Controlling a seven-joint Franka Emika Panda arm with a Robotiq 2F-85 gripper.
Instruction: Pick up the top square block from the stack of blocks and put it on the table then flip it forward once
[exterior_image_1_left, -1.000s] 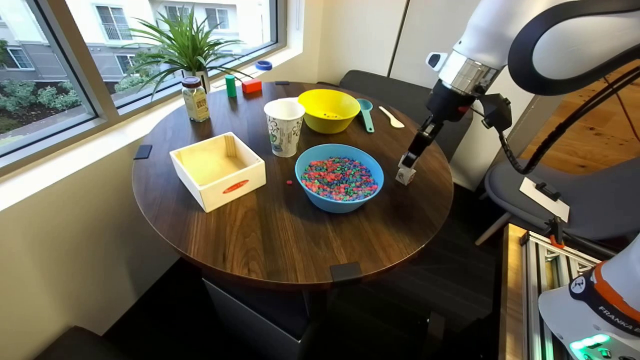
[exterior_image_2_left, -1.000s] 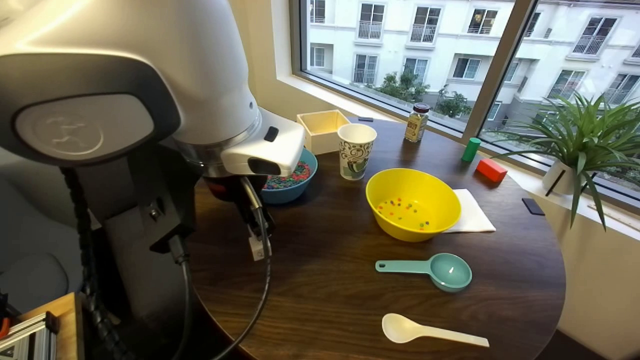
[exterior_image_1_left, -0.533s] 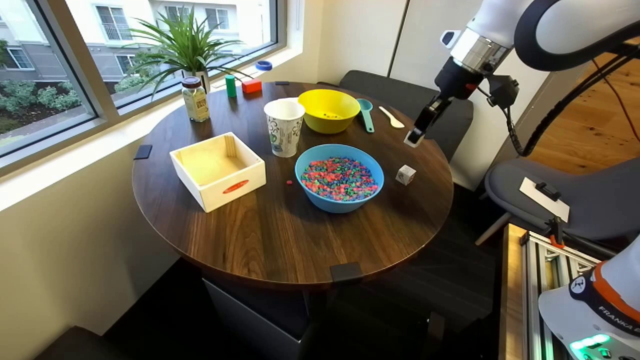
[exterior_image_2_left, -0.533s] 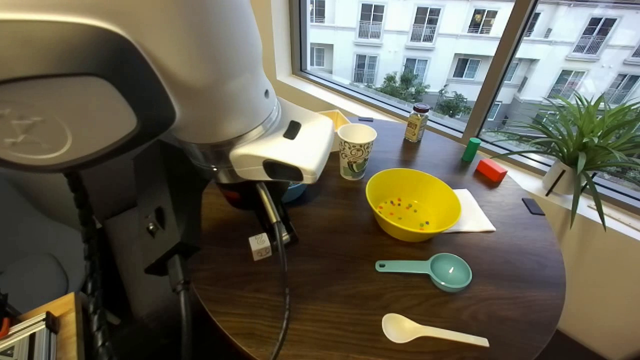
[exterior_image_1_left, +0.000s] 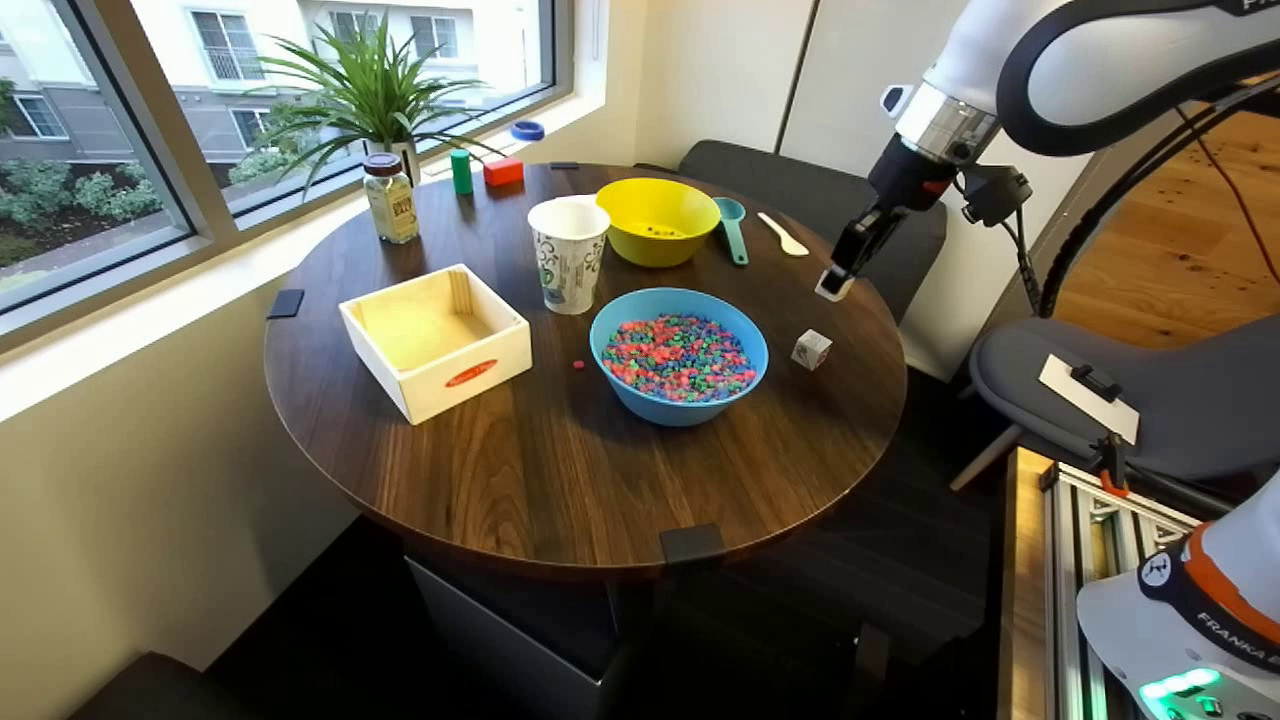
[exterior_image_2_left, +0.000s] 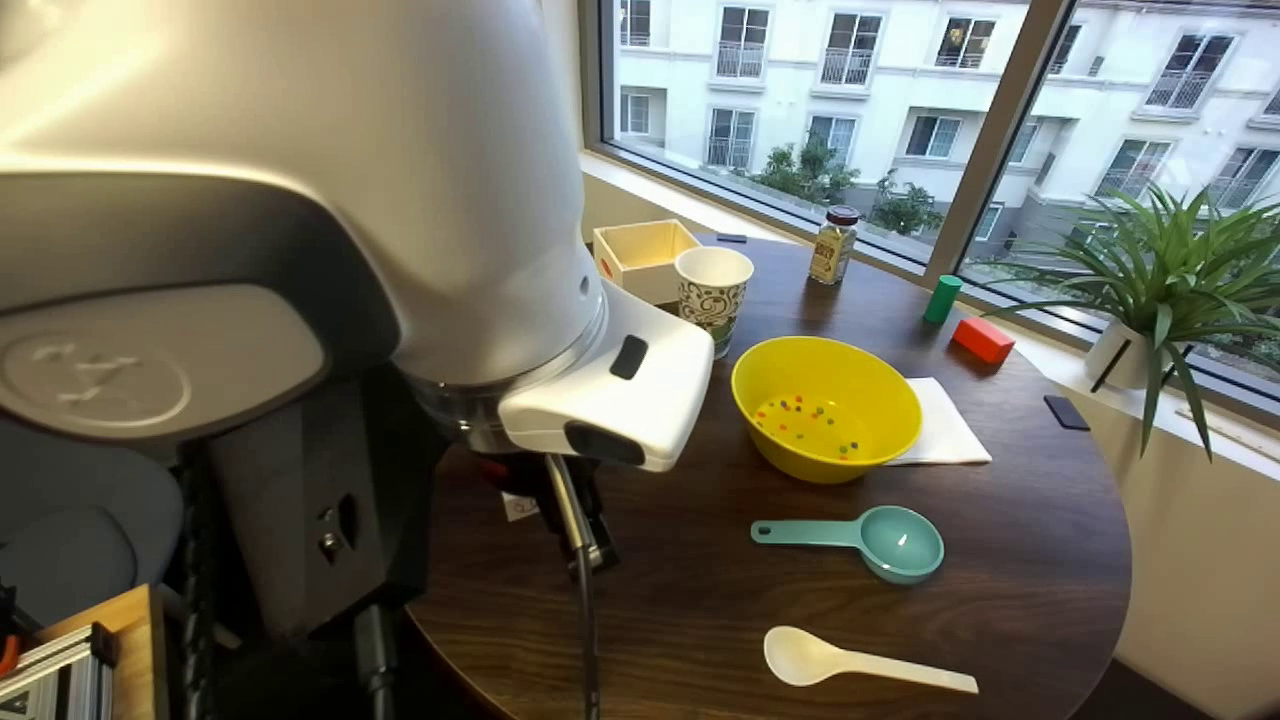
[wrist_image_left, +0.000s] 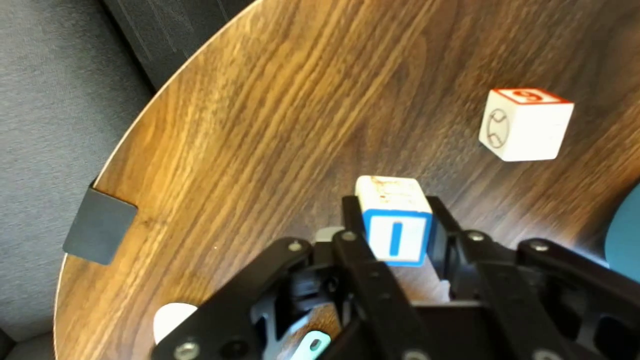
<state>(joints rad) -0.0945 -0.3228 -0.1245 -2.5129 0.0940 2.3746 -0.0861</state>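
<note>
The top square block is a small whitish cube (wrist_image_left: 396, 227) with a blue-framed face and a blue bar. My gripper (wrist_image_left: 392, 210) is shut on it, one finger on each side. In an exterior view the held block (exterior_image_1_left: 833, 287) shows under the black fingers, by the far right part of the dark brown table (exterior_image_1_left: 520, 480); its exact height is hard to tell. The lower whitish cube of the stack (exterior_image_1_left: 811, 350) stands alone on the table, beside and apart from the held block. It shows in the wrist view (wrist_image_left: 530, 130) and is mostly hidden behind the arm in an exterior view (exterior_image_2_left: 518, 507).
A blue bowl of beads (exterior_image_1_left: 675, 408) stands beside the lower cube. A white spoon (exterior_image_1_left: 783, 236), teal scoop (exterior_image_1_left: 735, 237), yellow bowl (exterior_image_1_left: 655, 252), paper cup (exterior_image_1_left: 566, 262) and wooden box (exterior_image_1_left: 468, 378) are on the table. The table edge (wrist_image_left: 131, 131) curves past the gripper.
A second ago the held block was at the lower cube's top. It was then lifted off and moved away toward the spoon side; in the last half second it sank slightly. The lower cube stayed.
</note>
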